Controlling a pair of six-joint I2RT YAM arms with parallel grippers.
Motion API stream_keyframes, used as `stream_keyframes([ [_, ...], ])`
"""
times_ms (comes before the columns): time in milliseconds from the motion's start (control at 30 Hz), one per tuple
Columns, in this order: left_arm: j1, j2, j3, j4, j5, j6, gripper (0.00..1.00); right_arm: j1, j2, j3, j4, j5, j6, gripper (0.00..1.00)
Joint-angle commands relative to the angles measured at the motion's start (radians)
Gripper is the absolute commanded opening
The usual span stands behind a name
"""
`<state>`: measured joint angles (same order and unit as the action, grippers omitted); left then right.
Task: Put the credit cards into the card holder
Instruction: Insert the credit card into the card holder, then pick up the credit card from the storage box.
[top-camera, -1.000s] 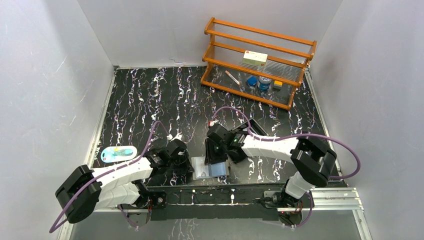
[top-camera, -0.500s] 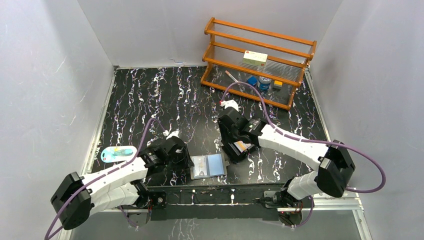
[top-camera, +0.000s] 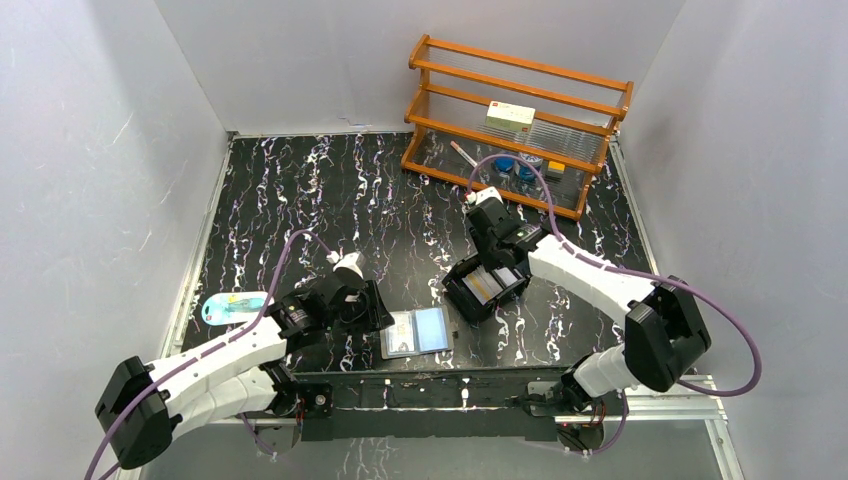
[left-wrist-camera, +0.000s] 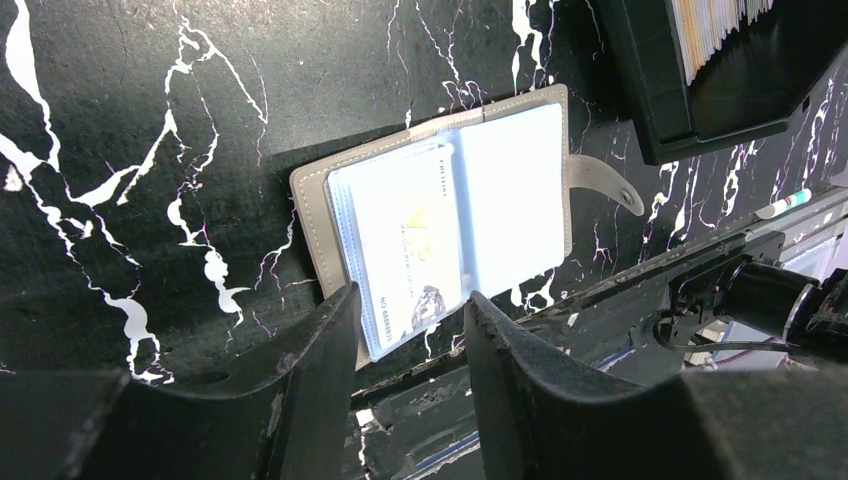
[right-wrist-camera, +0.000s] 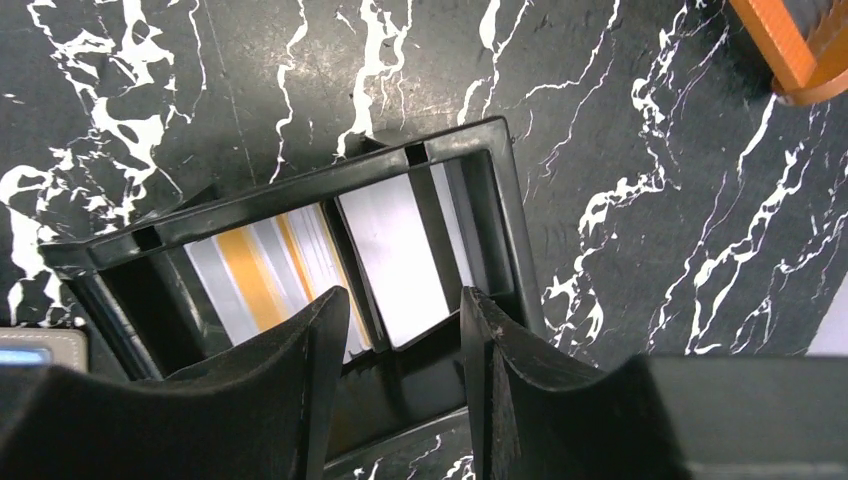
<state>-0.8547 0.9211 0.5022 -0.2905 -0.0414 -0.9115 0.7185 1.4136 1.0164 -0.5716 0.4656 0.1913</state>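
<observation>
Left tool (left-wrist-camera: 405, 300) sits low and near, right tool (right-wrist-camera: 400, 300) reaches farther forward, both with jaws parted.

The holder (top-camera: 417, 332) lies open and flat by the near edge of the table (top-camera: 300, 200). The left gripper (top-camera: 368, 312) crowds its 9 o'clock side, fingers spread, and the tray (top-camera: 458, 298) stands close at 2 o'clock. At 12 o'clock the table is bare. The right gripper (right-wrist-camera: 398, 300) hangs over the tray, fingers apart, above cards (right-wrist-camera: 395, 255) hemmed in by a divider (right-wrist-camera: 350, 265). The rack (top-camera: 515, 125) blocks the far right corner. A packet (top-camera: 232, 306) lies at 9 o'clock by the left edge.
</observation>
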Motion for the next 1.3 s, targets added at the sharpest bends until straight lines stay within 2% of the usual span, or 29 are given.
stream_keyframes([
  [0, -0.001, -0.011, 0.004, 0.006, 0.015, 0.024, 0.41, -0.018, 0.038, -0.015, 0.078, -0.035, -0.115, 0.54],
  [233, 0.000, -0.020, 0.003, 0.005, 0.020, 0.033, 0.41, -0.033, 0.096, -0.038, 0.134, -0.059, -0.132, 0.60],
  [533, -0.001, -0.040, -0.009, 0.001, 0.016, 0.028, 0.42, -0.071, 0.150, -0.097, 0.237, -0.114, -0.162, 0.61],
  [900, -0.001, -0.032, -0.007, 0.000, 0.017, 0.020, 0.42, -0.090, 0.148, -0.122, 0.258, -0.228, -0.145, 0.58],
  [1267, -0.001, -0.022, -0.006, 0.004, 0.019, 0.017, 0.42, -0.090, 0.085, -0.124, 0.214, -0.273, -0.125, 0.50],
])
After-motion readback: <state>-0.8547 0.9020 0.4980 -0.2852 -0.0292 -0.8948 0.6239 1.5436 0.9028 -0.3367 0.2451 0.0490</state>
